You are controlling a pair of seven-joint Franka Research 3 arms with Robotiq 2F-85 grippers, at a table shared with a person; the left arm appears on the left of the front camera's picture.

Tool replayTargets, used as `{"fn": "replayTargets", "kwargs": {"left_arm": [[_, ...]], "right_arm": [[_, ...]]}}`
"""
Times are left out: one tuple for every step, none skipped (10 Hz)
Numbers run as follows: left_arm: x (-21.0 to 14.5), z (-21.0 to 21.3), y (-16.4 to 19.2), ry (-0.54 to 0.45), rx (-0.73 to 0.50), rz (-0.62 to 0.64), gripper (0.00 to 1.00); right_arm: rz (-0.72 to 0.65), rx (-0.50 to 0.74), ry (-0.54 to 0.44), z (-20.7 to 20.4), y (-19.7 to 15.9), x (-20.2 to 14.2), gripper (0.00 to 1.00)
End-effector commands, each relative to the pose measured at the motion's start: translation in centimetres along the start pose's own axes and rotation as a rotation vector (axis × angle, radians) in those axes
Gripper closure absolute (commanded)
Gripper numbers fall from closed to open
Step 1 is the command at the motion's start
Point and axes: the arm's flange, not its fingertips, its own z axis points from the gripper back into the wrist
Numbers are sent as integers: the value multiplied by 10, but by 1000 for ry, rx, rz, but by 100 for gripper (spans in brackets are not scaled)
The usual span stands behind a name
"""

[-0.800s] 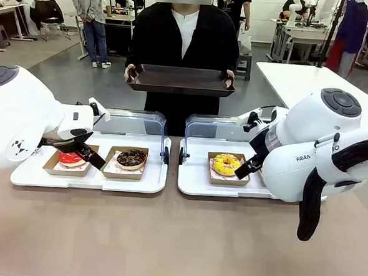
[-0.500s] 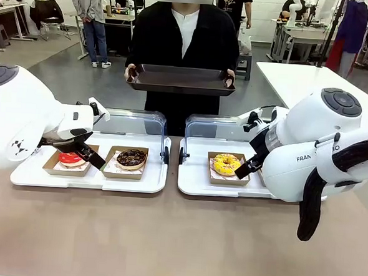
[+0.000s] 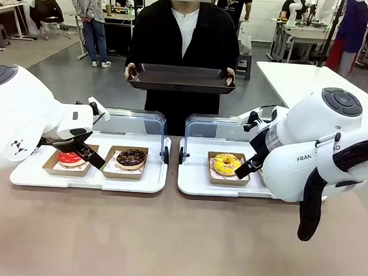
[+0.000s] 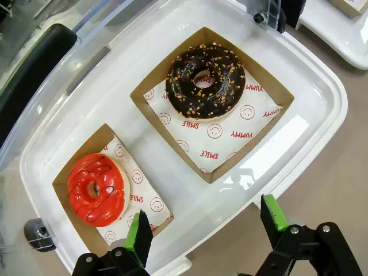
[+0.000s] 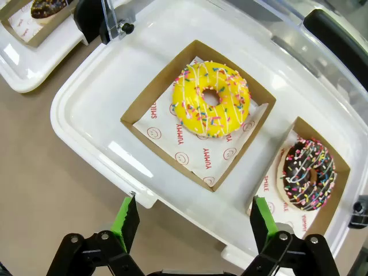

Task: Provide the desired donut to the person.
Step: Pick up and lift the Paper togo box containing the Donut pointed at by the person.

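The person [image 3: 183, 31] in a black top stands at the far side and holds out a dark tray [image 3: 180, 79] with both hands. A red-iced donut [image 3: 70, 158] [image 4: 96, 188] and a chocolate donut with nut bits [image 3: 131, 158] [image 4: 205, 81] lie in brown cartons on the left white tray [image 3: 32, 175]. On the right white tray [image 3: 190, 183] sit a yellow sprinkled donut [image 3: 226, 164] [image 5: 211, 99] and a chocolate sprinkled donut [image 5: 307, 172]. My left gripper [image 4: 206, 221] [image 3: 86, 152] hovers open above the left tray's near edge. Above the right tray's near edge, my right gripper [image 5: 194, 217] [image 3: 248, 164] is open too.
Clear hinged lids [image 3: 132, 123] stand up behind both white trays. Bare brown table [image 3: 165, 237] stretches toward me. A bystander [image 3: 88, 13] and other workbenches stand far behind the person.
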Motion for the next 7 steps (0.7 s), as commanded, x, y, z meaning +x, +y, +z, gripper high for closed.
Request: {"fn": "replayTargets", "kwargs": {"left_arm": [[0,0,0,0,0,0,0],[0,0,0,0,0,0,0],[0,0,0,0,0,0,0],[0,0,0,0,0,0,0],[0,0,0,0,0,0,0],[0,0,0,0,0,0,0],[0,0,0,0,0,0,0]], "right_arm": [[0,0,0,0,0,0,0],[0,0,0,0,0,0,0],[0,0,0,0,0,0,0],[0,0,0,0,0,0,0],[0,0,0,0,0,0,0],[0,0,0,0,0,0,0],[0,0,0,0,0,0,0]]}}
